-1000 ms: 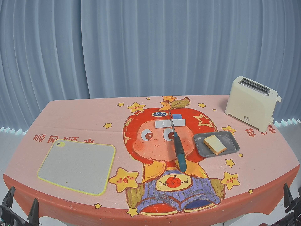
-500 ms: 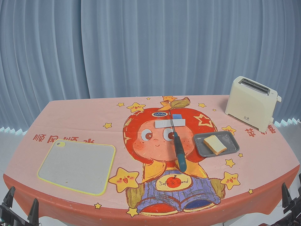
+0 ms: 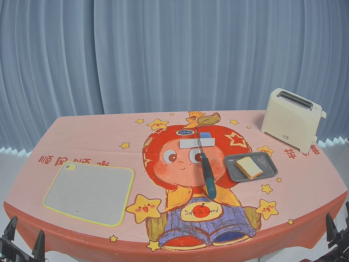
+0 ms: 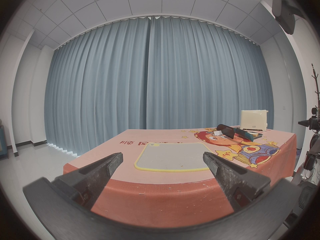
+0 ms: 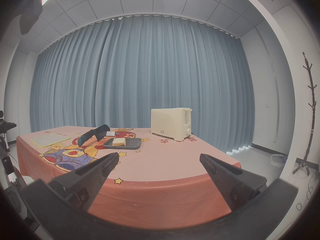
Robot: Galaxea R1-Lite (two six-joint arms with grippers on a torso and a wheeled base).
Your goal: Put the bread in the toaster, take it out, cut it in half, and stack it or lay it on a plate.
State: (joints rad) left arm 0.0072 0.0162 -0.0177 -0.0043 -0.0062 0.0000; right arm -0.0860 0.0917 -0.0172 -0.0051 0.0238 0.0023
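A slice of bread (image 3: 249, 167) lies on a grey tray (image 3: 267, 162) right of the table's middle. The cream toaster (image 3: 292, 119) stands at the back right with its slots empty. A teal-handled knife (image 3: 208, 171) lies at the centre, blade pointing away. A grey cutting board (image 3: 89, 192) with a yellow rim sits front left. My left gripper (image 3: 25, 233) hangs open below the table's front left corner. My right gripper (image 3: 338, 222) hangs open off the front right corner. Each holds nothing, as the left wrist view (image 4: 162, 162) and right wrist view (image 5: 158, 162) show.
A white strip and a small blue piece (image 3: 189, 143) lie under the knife blade. The pink printed cloth (image 3: 109, 142) covers the table and hangs over its front edge. Blue curtains close off the back. A coat stand (image 5: 308, 117) is far to the right.
The right gripper has shifted slightly at the lower right corner of the head view. The left gripper and everything on the table have stayed put.
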